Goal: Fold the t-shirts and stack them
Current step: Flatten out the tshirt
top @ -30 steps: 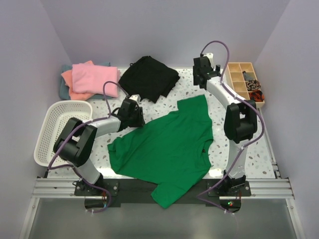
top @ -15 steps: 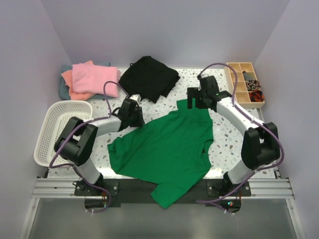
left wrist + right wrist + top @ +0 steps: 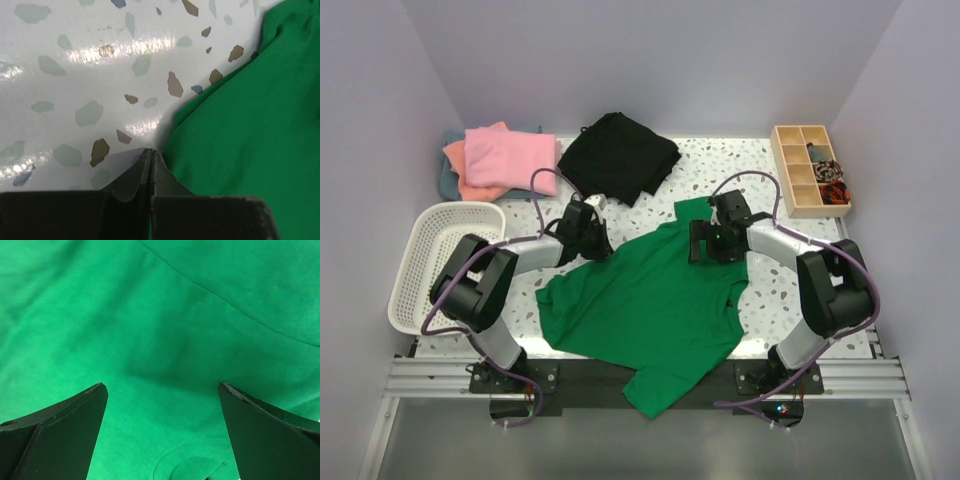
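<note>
A bright green t-shirt (image 3: 650, 300) lies spread and crumpled in the middle of the table, one sleeve hanging over the near edge. My left gripper (image 3: 603, 243) sits low at its upper left edge, jaws pressed together (image 3: 151, 151) with a sliver of green cloth (image 3: 240, 125) between them. My right gripper (image 3: 700, 243) hovers over the shirt's upper right part near the collar, fingers wide apart (image 3: 162, 387) with only green fabric (image 3: 165, 315) below. Pink (image 3: 505, 155), salmon-orange (image 3: 458, 160) and grey-teal (image 3: 447, 180) t-shirts lie piled at the back left.
A black garment (image 3: 618, 155) lies at the back centre. A white mesh basket (image 3: 440, 260) stands at the left edge. A wooden compartment tray (image 3: 810, 170) with small items sits at the back right. Speckled tabletop (image 3: 820, 300) shows to the right of the shirt.
My right arm swung from the back right corner down over the green shirt's upper right part, jaws opened wide. My left gripper stayed at the shirt's upper left edge and closed.
</note>
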You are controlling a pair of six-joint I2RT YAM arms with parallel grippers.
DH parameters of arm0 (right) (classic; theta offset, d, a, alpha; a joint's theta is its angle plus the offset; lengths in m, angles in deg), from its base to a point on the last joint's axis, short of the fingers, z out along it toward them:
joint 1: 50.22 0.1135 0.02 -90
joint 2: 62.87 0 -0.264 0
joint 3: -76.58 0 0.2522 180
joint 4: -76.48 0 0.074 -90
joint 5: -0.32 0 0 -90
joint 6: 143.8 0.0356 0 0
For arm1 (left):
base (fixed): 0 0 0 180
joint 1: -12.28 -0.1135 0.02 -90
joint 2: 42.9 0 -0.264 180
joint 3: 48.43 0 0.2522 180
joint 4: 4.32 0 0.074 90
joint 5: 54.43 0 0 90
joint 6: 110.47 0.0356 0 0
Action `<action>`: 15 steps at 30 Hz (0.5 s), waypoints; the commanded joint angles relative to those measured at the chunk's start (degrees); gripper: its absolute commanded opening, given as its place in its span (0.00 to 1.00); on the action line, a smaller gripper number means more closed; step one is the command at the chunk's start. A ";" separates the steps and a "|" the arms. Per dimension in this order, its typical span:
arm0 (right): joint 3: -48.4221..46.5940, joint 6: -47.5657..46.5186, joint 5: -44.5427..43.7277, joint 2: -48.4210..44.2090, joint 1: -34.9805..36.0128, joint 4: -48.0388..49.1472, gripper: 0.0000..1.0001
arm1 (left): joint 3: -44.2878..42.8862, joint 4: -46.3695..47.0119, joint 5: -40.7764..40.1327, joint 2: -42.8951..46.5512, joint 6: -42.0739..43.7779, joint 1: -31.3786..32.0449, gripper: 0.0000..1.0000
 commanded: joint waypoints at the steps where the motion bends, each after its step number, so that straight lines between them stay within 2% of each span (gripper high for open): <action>1: 0.91 2.13 -5.56 1.40 0.05 0.90 0.97 | 2.20 -3.11 3.70 3.38 0.25 1.55 0.00; 5: 1.96 3.62 -12.16 2.11 0.05 -0.77 0.98 | 2.73 -8.11 3.62 6.45 -0.36 6.80 0.00; 11: 3.11 5.99 -13.84 2.99 0.05 0.11 0.99 | 4.40 -10.66 5.11 14.00 -2.20 14.81 0.00; 14: 3.37 6.87 -13.84 4.74 0.14 0.72 0.99 | 4.32 -13.12 5.20 17.86 -1.51 16.40 0.00; 15: 3.37 6.96 -13.93 5.27 0.14 0.98 0.95 | 4.31 -13.48 5.72 18.67 -1.24 16.67 0.00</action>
